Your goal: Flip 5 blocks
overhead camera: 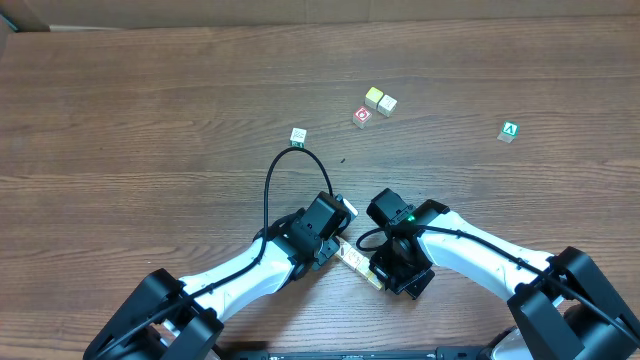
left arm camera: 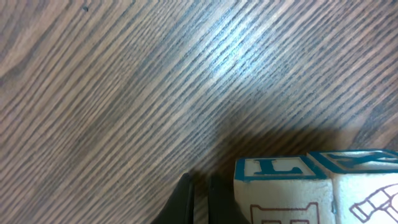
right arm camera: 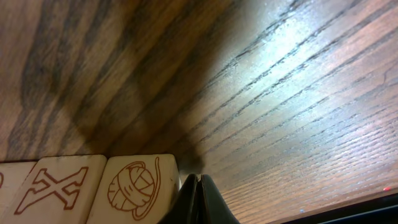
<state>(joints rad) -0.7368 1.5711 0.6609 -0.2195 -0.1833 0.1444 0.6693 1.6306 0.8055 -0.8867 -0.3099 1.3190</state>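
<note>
Blocks [overhead camera: 355,261] in a short row lie near the table's [overhead camera: 150,100] front edge, between the two arms. A loose pair [overhead camera: 374,97] sits toward the far edge by a red cube [overhead camera: 362,117]. Left gripper [left arm camera: 199,186] is fully closed and empty, its tips seemingly against the L block's [left arm camera: 280,168] side. Right gripper [right arm camera: 199,186] is likewise closed on nothing, beside the yarn block [right arm camera: 134,186]. Closed tips probably serve as pushers, bracing the row from each end so it can be tipped over.
</note>
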